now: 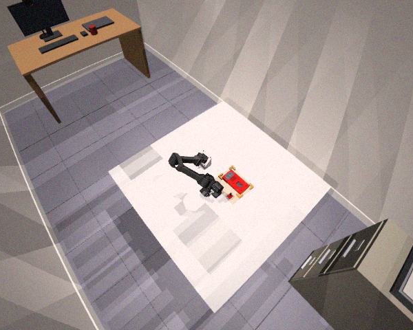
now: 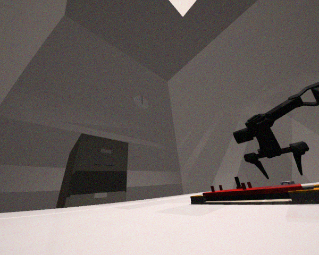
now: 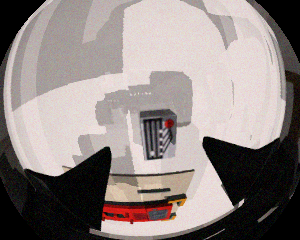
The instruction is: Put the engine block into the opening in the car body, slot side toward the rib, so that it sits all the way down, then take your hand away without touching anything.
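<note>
The engine block (image 3: pixel 159 135) is a grey box with dark slots and a red round spot, lying on the white table. A grey top (image 2: pixel 287 183) behind the car body looks like the same block; the arm hides it in the top view. My gripper (image 1: pixel 211 194) (image 2: pixel 285 177) (image 3: pixel 159 147) is open and empty above the block, one finger to each side in the wrist view. The red car body (image 1: pixel 244 188) (image 2: pixel 253 189) (image 3: pixel 137 215) lies flat beside it. It has a grey panel and a dark recess on top; the rib cannot be made out.
A beige strip (image 1: pixel 234 201) (image 3: pixel 176 181) runs along the car body. A small red part with a black post (image 1: pixel 230 196) (image 2: pixel 237 182) stands on it. Dark and yellow corner brackets (image 1: pixel 251 186) (image 2: pixel 308 196) (image 3: pixel 176 201) surround the body.
</note>
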You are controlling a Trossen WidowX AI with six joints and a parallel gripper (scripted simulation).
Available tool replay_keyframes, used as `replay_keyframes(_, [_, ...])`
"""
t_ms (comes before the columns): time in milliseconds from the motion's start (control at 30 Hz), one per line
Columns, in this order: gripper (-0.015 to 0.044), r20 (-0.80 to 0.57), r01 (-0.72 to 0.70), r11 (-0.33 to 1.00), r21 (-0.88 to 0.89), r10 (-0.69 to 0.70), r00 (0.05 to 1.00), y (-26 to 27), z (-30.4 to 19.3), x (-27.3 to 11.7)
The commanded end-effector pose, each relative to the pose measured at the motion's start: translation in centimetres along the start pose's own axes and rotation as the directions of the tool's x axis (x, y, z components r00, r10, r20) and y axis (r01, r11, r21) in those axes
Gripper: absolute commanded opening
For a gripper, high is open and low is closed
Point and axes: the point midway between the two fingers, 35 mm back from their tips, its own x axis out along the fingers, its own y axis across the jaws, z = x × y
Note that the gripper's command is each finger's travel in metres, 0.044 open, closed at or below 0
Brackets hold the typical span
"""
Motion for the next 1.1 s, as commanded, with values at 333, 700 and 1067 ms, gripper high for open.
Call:
replay_keyframes(333, [0.0440, 0.007, 0.010, 1.000, -0.010, -0.010, 1.000, -0.2, 0.0, 2.3])
replay_keyframes(700, [0.0204, 0.007, 0.010, 1.000, -0.010, -0.010, 1.000, -0.2, 0.0, 2.4])
replay_keyframes(1067, [0.0052, 0.006, 0.010, 1.000, -0.010, -0.010, 1.000, -0.2, 0.0, 2.4])
